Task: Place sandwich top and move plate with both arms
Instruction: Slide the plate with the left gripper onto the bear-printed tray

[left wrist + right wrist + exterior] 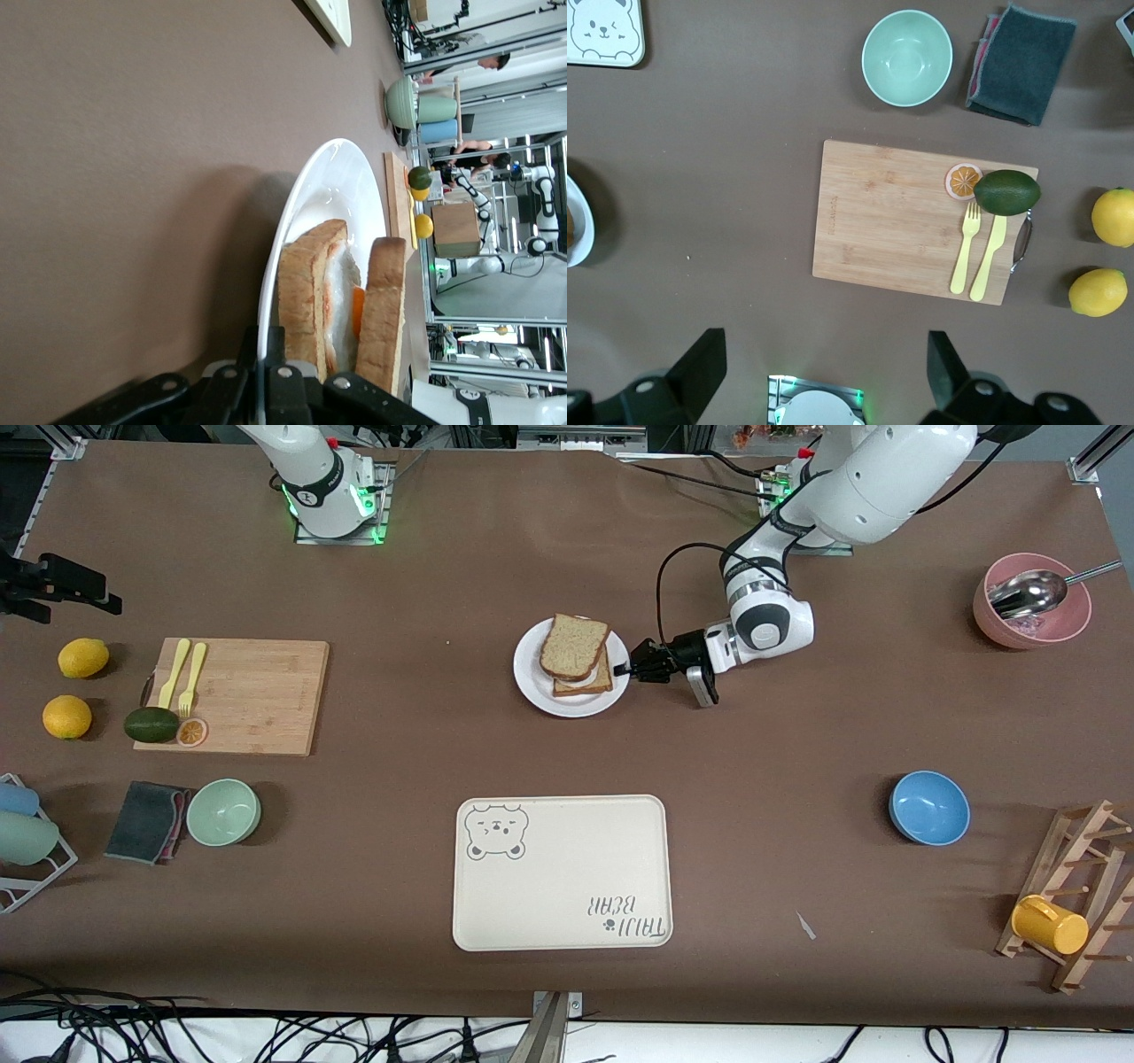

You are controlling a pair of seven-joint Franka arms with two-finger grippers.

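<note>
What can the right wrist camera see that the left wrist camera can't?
Only the right wrist view shows the yellow fork and knife, the dark cloth and the open right tool high above the table. Only the left wrist view shows the sandwich top leaning over the egg slice, and the left tool shut on the plate's rim. Both show the plate and the cutting board.

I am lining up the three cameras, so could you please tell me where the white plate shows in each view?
Front view: the plate sits mid-table, between the tray and the robots' bases, with the left gripper shut on its rim.
Left wrist view: the plate stands edge-on at centre, sandwich on it.
Right wrist view: only a sliver of the plate shows at the picture's edge.
Shared landmark: the wooden cutting board.
</note>
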